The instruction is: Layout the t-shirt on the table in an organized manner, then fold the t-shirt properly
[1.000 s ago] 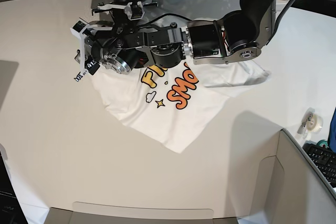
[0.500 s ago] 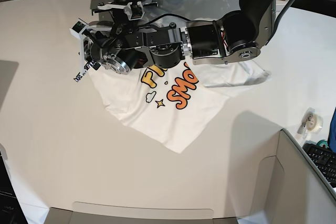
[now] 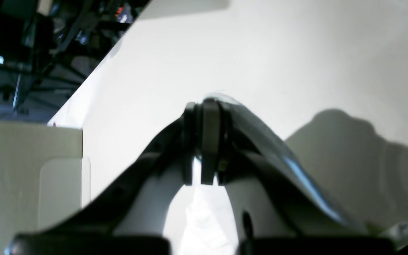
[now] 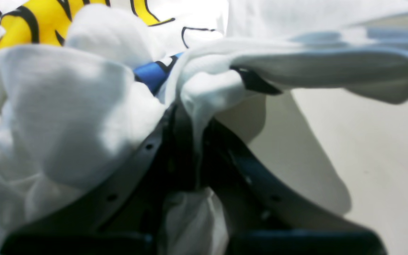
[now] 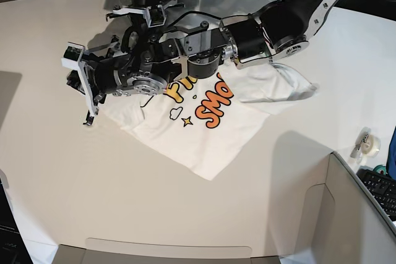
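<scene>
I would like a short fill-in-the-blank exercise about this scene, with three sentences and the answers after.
1. The right gripper has its jaws shut on white ____.
2. The star printed on the t-shirt is ____ in colour.
3. The roll of tape lies on the table at the base view's ____ edge.

Missing words: cloth; yellow; right

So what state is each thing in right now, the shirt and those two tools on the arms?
t-shirt: print up, rumpled, partly spread on the table, a bunched fold pinched.
right tool: shut on t-shirt cloth.
left tool: closed, white cloth showing below its tips; a grip can't be confirmed.
tape roll: lying on the table's edge, untouched.
</scene>
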You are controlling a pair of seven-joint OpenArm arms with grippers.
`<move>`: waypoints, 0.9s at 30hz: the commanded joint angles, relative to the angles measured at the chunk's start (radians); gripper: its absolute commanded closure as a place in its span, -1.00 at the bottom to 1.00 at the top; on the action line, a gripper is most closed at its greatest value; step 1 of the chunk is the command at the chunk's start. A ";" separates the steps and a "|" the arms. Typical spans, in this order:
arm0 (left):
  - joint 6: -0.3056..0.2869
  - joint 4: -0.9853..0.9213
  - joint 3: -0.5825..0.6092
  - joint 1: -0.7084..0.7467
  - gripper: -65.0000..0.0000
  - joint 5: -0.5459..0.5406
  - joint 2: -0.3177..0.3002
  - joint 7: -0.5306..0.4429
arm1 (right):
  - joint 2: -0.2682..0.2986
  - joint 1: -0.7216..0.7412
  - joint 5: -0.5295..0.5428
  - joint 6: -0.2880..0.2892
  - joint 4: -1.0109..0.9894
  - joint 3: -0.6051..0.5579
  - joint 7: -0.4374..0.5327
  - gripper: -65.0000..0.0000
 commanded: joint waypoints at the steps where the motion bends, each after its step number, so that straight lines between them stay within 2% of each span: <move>1: 0.016 0.035 -0.042 -0.015 1.00 -0.006 0.017 -0.026 | 0.023 -0.048 0.222 0.064 -0.018 0.030 -0.930 1.00; 4: 0.016 0.084 -0.123 0.020 1.00 -0.006 0.017 -0.026 | 0.058 -0.080 0.222 0.064 0.059 0.124 -0.930 1.00; 7: 0.016 0.150 -0.203 0.043 1.00 -0.004 0.017 -0.023 | 0.068 -0.124 0.211 0.064 0.153 0.231 -0.930 1.00; 10: 0.016 0.190 -0.273 0.043 1.00 0.037 0.022 -0.008 | 0.061 -0.161 0.150 0.064 0.231 0.309 -0.938 1.00; 19: 0.017 0.198 -0.479 0.000 1.00 0.065 0.036 0.017 | 0.061 -0.241 0.059 0.064 0.460 0.427 -0.939 1.00; 22: 0.017 0.198 -0.557 -0.003 1.00 0.065 0.036 0.018 | 0.060 -0.268 -0.022 0.064 0.546 0.473 -0.939 1.00; 25: 0.017 0.198 -0.612 -0.024 1.00 0.065 0.034 0.023 | 0.054 -0.265 -0.109 0.064 0.547 0.495 -0.932 1.00; 27: 0.017 0.198 -0.639 -0.027 1.00 0.063 0.030 0.047 | 0.022 -0.259 -0.163 0.064 0.549 0.499 -0.932 1.00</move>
